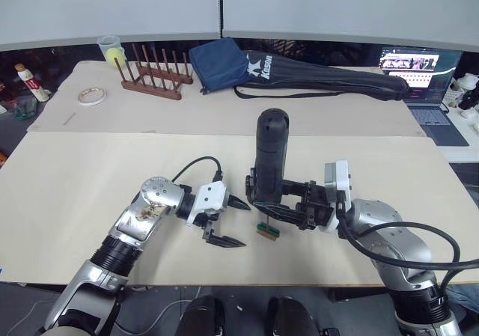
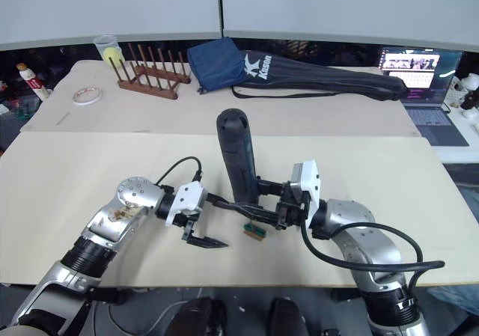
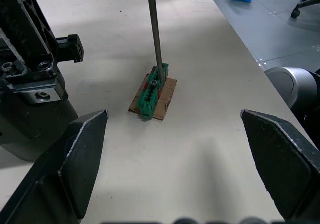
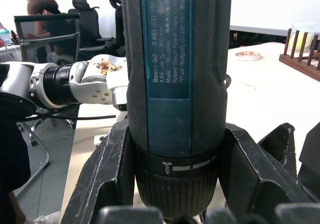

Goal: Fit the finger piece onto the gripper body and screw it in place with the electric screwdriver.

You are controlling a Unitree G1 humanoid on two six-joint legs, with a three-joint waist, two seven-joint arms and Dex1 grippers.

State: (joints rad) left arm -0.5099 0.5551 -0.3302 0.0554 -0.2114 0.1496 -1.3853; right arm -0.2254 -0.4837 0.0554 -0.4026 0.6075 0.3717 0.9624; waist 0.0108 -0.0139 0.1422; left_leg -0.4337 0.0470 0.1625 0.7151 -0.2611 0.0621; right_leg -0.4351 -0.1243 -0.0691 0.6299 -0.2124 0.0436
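Head views: electric screwdriver (image 1: pixel 271 156) clamped upright in the right gripper (image 1: pixel 278 201), bit tip down on a small green block (image 1: pixel 266 230); left gripper (image 1: pixel 224 222) spread wide, empty, just beside that block. Left wrist view: silver bit (image 3: pixel 154 29) meeting the block between the parted fingers (image 3: pixel 80 151); black gripper body (image 3: pixel 27 84) alongside, cut off. Right wrist view: fingers (image 4: pixel 107 171) hugging the screwdriver's barrel, bit hidden below.

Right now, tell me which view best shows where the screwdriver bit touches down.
The left wrist view: the bit meets the small green block on the table. Both eye views show the electric screwdriver upright in the right tool, its tip tiny. The right wrist view shows its barrel.
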